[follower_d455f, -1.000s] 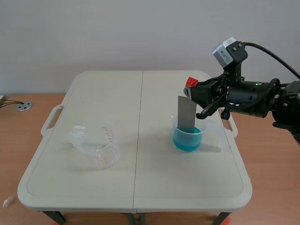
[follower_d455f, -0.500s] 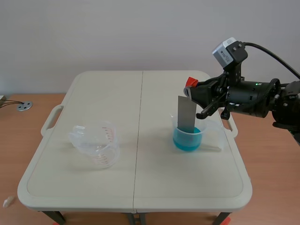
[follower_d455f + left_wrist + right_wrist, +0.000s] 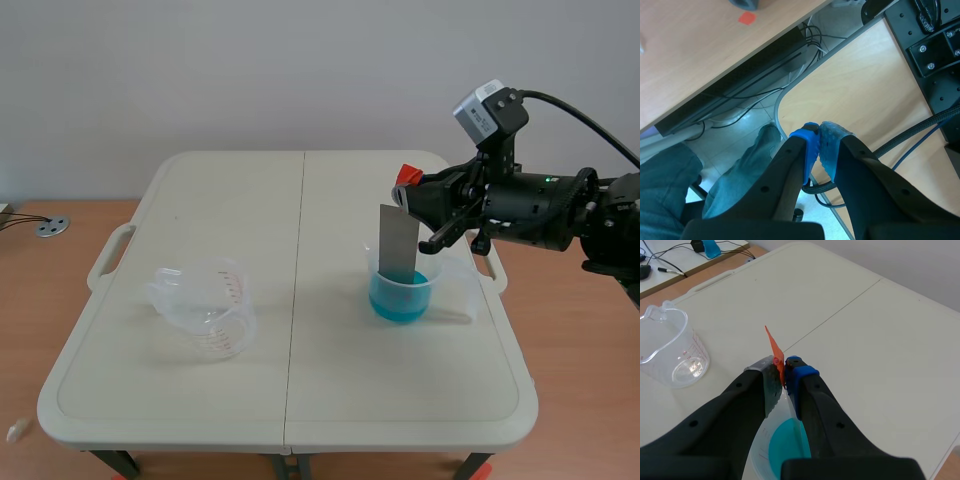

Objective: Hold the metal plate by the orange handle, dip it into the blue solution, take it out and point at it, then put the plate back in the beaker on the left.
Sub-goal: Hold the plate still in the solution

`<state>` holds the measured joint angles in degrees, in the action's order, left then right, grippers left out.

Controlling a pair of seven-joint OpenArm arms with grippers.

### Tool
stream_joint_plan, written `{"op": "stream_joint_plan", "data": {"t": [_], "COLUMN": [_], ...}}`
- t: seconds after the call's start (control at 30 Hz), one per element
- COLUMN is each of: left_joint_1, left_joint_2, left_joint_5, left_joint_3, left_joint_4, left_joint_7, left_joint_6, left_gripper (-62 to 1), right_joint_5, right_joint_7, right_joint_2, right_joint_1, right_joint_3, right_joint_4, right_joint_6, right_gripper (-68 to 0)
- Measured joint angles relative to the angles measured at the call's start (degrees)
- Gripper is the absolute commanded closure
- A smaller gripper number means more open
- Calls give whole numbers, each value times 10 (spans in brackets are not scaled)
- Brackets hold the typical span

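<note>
While the right hand is clamped on the orange handle, the one metal plate hangs below it with its long axis upright, close to vertical. The handle is at the plate's top end. The plate's bottom end points down into the right beaker, at the level of the blue solution; how deep it sits in the liquid cannot be told. Its broad grey face is turned toward the scene camera.

In the right wrist view, the right hand shows its two pads pressed on either side of the thin handle, which sticks up between them as an orange sliver. The blue solution lies under the fingers.

Two clear beakers stand on the table, well apart. The left beaker has red markings, holds no liquid and stands on the table's left half. The right beaker stands on the right half.

Two arms belong to the rig, but only the right arm shows in the scene view, coming in level from the right, above the table's edge.

The left hand is away from the table, with its two pads together and nothing between them. Ahead of it are wooden table tops, cables and a leg in blue jeans.
</note>
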<state>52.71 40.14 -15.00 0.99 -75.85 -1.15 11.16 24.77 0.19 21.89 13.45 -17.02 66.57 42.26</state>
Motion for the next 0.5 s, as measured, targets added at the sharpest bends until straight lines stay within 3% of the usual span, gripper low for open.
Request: {"op": "stream_joint_plan", "data": {"t": [0.3, 0.5], "left_joint_1": [0, 0], "left_joint_2": [0, 0], "left_joint_5": [0, 0], "left_joint_3": [0, 0], "left_joint_4": [0, 0], "left_joint_7": [0, 0], "left_joint_6": [0, 0], "left_gripper": [-18, -18], "right_joint_5": [10, 21], "right_joint_7": [0, 6], "right_joint_2": [3, 31], "right_joint_1": [-2, -26], "right_joint_3": [0, 0], "right_joint_4": [0, 37], "right_joint_6": [0, -2], "right_gripper": [-13, -13]}}
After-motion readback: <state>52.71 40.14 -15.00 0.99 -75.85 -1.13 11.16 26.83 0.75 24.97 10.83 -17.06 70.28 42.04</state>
